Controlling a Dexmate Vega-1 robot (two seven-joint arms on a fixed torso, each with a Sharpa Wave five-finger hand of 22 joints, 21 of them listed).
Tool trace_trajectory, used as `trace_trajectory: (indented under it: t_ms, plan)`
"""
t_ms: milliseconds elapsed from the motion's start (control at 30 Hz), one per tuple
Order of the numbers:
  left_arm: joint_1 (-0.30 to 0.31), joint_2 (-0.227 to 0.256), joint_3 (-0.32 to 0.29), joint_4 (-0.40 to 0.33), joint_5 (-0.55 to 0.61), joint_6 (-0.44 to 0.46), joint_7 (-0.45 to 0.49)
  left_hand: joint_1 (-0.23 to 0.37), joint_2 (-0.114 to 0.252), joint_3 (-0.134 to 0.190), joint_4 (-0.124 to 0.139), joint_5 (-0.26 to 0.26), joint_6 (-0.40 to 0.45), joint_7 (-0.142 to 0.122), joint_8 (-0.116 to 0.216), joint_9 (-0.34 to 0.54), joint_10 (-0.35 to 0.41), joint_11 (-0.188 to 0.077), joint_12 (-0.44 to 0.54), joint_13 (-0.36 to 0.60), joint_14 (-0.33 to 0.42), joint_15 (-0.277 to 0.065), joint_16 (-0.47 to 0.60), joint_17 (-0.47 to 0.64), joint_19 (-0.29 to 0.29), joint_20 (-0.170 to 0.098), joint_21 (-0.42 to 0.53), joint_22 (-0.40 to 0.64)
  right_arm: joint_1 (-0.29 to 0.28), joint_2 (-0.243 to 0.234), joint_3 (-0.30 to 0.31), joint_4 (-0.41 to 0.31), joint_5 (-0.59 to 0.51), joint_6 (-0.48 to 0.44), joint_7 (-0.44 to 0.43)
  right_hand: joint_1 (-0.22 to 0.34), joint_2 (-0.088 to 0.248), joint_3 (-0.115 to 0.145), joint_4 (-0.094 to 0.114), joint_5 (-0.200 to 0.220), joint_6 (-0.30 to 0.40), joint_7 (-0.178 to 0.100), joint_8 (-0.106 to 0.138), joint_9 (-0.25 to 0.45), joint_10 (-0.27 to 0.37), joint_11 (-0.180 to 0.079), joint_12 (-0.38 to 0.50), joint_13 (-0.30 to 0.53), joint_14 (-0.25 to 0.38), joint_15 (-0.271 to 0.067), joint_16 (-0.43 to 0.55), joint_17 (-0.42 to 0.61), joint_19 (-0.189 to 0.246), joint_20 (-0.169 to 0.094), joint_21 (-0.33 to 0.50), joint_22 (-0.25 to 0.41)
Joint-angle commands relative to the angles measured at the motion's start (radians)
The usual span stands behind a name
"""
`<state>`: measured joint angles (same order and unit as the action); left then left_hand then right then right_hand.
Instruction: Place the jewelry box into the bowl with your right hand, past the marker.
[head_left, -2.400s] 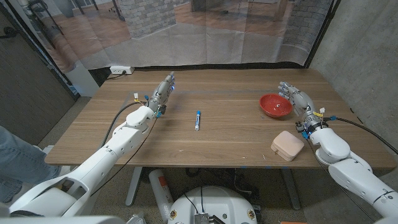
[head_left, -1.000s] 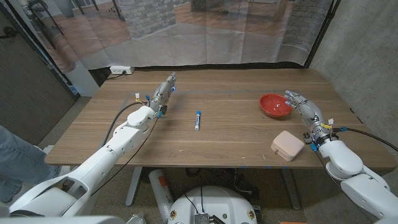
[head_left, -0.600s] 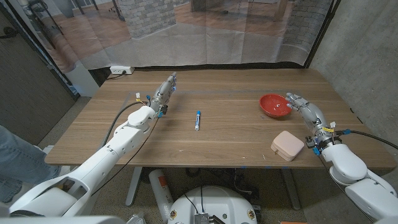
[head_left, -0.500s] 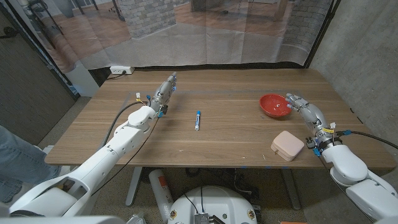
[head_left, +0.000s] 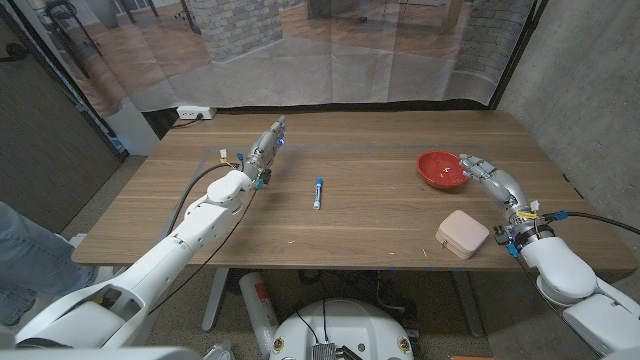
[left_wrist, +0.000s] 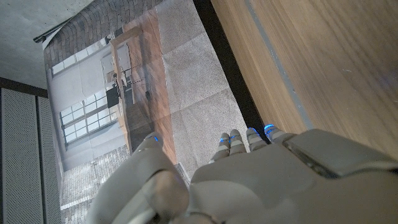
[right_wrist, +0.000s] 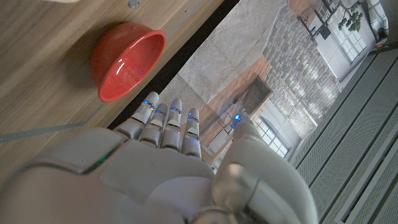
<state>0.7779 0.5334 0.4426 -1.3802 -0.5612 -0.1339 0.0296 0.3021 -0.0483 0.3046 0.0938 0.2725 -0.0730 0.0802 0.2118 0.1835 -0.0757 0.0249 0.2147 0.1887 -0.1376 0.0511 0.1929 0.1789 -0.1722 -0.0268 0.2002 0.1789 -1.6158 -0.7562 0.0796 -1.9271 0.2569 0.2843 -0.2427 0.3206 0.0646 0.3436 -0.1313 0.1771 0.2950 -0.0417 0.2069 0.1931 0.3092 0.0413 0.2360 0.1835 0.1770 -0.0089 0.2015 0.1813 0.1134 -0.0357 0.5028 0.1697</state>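
Observation:
A pale pink jewelry box (head_left: 462, 233) lies closed near the table's front right edge. Behind it sits a red bowl (head_left: 443, 169), also seen in the right wrist view (right_wrist: 126, 60). A blue-and-white marker (head_left: 317, 192) lies at the table's middle. My right hand (head_left: 497, 184) hovers open just right of the bowl and behind the box, fingers stretched toward the far side, holding nothing; its palm side shows in the right wrist view (right_wrist: 155, 168). My left hand (head_left: 262, 150) is open at the far left of the table, fingers extended, and appears in the left wrist view (left_wrist: 249, 180).
The wooden table (head_left: 360, 220) ends at a far edge backed by a printed curtain. A white power strip (head_left: 194, 113) lies on the table at the far left corner. A concrete wall stands close to the table's right side.
My right hand has drawn back toward the near right, from beside the bowl's far side to a spot between bowl and box. The left hand, box, bowl and marker have stayed put.

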Motion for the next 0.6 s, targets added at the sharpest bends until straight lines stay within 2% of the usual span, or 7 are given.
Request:
trace_trajectory:
  t_ms: [33,600]
  plan:
    - [-0.014,-0.008,0.006,0.02,0.002,0.001,-0.009,0.004,0.003,-0.001,-0.003,-0.002,0.007,0.001,-0.005,0.006,0.002,0.002,-0.002,0.001,0.003,-0.002,-0.004,0.004,-0.006,0.004,0.004,0.004,-0.052,0.023,0.034,-0.058,-0.086,-0.04,-0.018,0.011,-0.002,0.002,-0.006,0.004,0.004,-0.007,0.0,0.002,0.007,-0.005,0.001,0.004,0.01,-0.002,-0.002,0.003,0.01,-0.023,-0.004,0.005]
    - [-0.029,-0.016,0.016,0.038,0.005,0.01,-0.017,0.007,0.005,-0.003,-0.004,-0.004,0.01,0.001,-0.005,0.006,0.004,-0.002,-0.003,0.001,0.003,-0.003,-0.004,0.004,-0.007,0.005,0.004,0.004,-0.092,0.067,0.039,-0.074,-0.193,-0.045,-0.054,0.018,-0.006,0.003,-0.01,0.005,0.009,-0.015,0.001,0.003,0.017,-0.013,0.002,0.005,0.022,-0.01,-0.001,0.002,0.017,-0.018,-0.011,0.005]
